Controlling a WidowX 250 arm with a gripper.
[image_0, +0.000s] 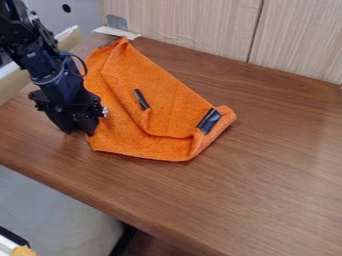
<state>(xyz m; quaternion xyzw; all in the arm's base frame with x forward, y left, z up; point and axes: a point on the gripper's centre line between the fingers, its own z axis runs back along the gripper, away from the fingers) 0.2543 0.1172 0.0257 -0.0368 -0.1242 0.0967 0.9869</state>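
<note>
Wooden table: orange cloth, likely light, limp; pinch near edge. Gripper at cloth's left edge; cannot tell whether clenched.

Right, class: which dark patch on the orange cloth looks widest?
The right-hand patch on the cloth; the middle patch and top patch look narrower.

One orange cloth; on it three dark strips: one near its middle, one towards four o'clock, one towards eleven o'clock. One hand, one table.
</note>
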